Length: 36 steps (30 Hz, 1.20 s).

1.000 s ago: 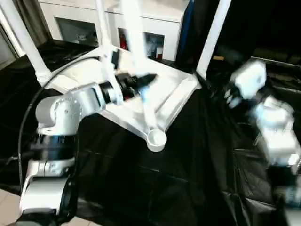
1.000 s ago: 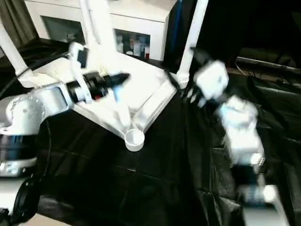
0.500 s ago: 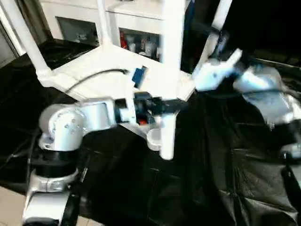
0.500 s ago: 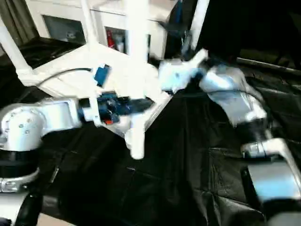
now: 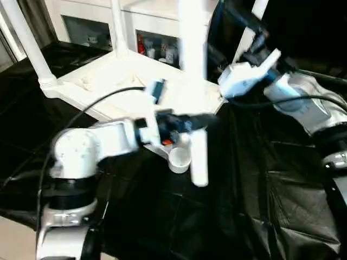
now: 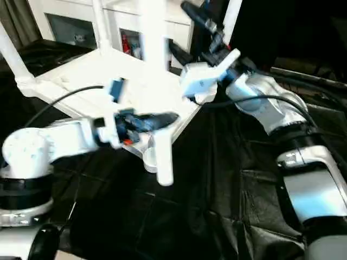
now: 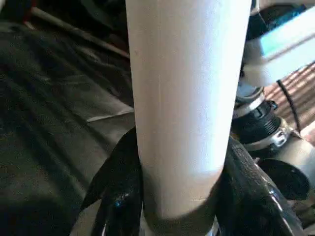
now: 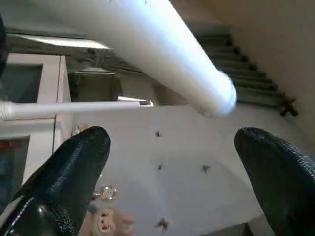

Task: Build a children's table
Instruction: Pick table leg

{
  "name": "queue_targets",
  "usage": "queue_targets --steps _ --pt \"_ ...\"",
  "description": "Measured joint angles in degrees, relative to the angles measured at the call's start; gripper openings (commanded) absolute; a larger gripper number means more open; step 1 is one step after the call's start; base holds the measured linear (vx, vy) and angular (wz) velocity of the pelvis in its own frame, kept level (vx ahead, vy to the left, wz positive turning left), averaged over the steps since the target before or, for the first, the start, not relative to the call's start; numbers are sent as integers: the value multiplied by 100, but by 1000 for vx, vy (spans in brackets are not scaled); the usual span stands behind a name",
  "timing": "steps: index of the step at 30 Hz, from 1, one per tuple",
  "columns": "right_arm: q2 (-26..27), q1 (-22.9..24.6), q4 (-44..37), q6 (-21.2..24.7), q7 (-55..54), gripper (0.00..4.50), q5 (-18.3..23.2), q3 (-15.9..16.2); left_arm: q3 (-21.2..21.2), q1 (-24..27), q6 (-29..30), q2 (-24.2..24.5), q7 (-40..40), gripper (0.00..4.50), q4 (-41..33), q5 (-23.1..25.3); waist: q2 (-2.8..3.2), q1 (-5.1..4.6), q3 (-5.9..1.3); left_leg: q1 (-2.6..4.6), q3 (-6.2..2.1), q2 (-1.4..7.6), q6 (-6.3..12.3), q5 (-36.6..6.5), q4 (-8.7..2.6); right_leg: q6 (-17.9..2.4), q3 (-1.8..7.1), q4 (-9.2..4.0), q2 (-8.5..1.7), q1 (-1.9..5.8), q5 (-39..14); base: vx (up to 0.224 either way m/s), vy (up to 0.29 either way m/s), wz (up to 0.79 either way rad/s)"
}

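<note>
The left gripper (image 5: 187, 122) is clenched around a white table leg (image 5: 192, 81), its black fingers (image 7: 120, 182) pressing both sides of the tube. It holds the leg nearly upright, the lower end hanging just beside the one empty corner socket (image 5: 179, 158), likely so it can be lined up and pushed in. The right gripper (image 6: 190, 32), fingers spread apart and grasping nothing, reaches up beside the leg, probably to steady it. The upturned tabletop (image 5: 108, 81) lies on a black cloth (image 5: 249, 206), three legs already standing in its other corners.
</note>
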Motion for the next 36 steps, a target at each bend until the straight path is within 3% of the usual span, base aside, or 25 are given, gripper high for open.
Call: queue_targets --steps 4,8,17,25,35,36 --pt "-137 45 225 -197 -278 450 -250 231 -1 82 365 162 -102 159 46 -85 4 -21 0 0 1 0 0 0 5 11 4 0 0 -1 8 0 0 0" --pt "-89 -45 392 -328 -415 450 -495 503 -387 230 780 233 -348 159 -15 -255 19 -57 -5 1 -1 0 -1 0 6 10 1 3 1 -1 11 0 0 0" --pt "-82 -104 570 -549 -953 450 -871 744 -431 273 1193 253 -405 159 -16 -415 24 -174 -3 3 -3 -1 -1 0 9 9 3 4 2 0 24 0 0 0" --pt "-82 -177 597 -580 -1339 450 -980 798 -388 292 1326 42 -375 159 50 -537 25 -198 -3 3 -3 -1 -1 0 12 9 3 4 2 2 26 0 0 0" --pt "50 -192 875 -610 -1416 450 -1009 1000 -546 450 1624 171 -444 159 -54 -573 24 -228 -3 1 -3 -1 -1 0 15 10 3 3 2 1 26 0 0 0" --pt "58 -192 889 -640 -1414 433 -1009 1025 -568 487 1651 169 -454 159 -86 -573 24 -227 -3 1 -3 0 -1 0 15 10 3 3 2 1 26 0 0 0"
